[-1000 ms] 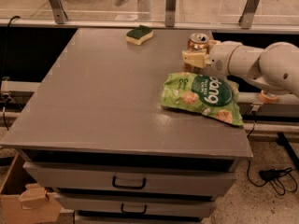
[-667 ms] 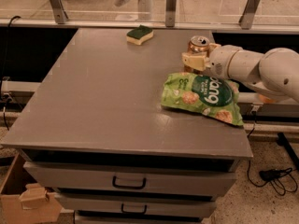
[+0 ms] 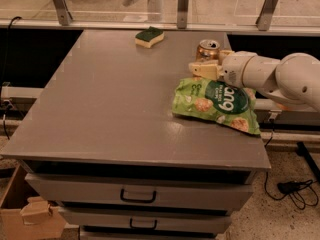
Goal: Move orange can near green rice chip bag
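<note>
The orange can (image 3: 208, 48) stands upright near the table's far right edge, just behind the green rice chip bag (image 3: 216, 102). The bag lies flat and crinkled at the right side of the table. My gripper (image 3: 204, 63) reaches in from the right on a white arm (image 3: 270, 74). Its tan fingers (image 3: 202, 70) sit on either side of the can's lower body and are opening to let it go. The near finger hides the can's base, right above the bag's far edge.
A green-and-yellow sponge (image 3: 149, 36) lies at the far middle of the grey table (image 3: 110, 114). A railing with metal posts (image 3: 183, 6) runs behind the table. Drawers (image 3: 137, 196) are below the front edge. A cardboard box (image 3: 30, 211) sits on the floor at left.
My gripper and the can have shifted slightly left and toward the bag. The bag and the sponge have not moved.
</note>
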Robot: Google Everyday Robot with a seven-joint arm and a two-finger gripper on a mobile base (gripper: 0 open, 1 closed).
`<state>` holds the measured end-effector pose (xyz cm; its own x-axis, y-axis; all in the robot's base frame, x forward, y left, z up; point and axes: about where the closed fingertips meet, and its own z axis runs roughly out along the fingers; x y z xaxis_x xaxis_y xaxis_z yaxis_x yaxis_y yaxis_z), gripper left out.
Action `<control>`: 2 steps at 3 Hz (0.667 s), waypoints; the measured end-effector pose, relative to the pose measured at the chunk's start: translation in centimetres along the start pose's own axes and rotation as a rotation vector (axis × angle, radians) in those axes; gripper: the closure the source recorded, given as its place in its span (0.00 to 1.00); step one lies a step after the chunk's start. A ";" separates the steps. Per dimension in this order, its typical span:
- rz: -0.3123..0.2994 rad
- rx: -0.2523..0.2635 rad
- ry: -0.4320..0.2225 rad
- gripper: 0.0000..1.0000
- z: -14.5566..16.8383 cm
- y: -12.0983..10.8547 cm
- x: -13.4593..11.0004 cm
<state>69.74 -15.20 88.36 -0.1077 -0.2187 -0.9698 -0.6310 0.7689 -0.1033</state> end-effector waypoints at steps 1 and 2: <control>0.000 -0.003 0.000 0.00 0.1 0.1 0.0; 0.000 -0.003 -0.001 0.00 0.1 0.2 0.0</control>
<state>69.74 -14.98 88.34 -0.1071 -0.2182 -0.9700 -0.6335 0.7669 -0.1026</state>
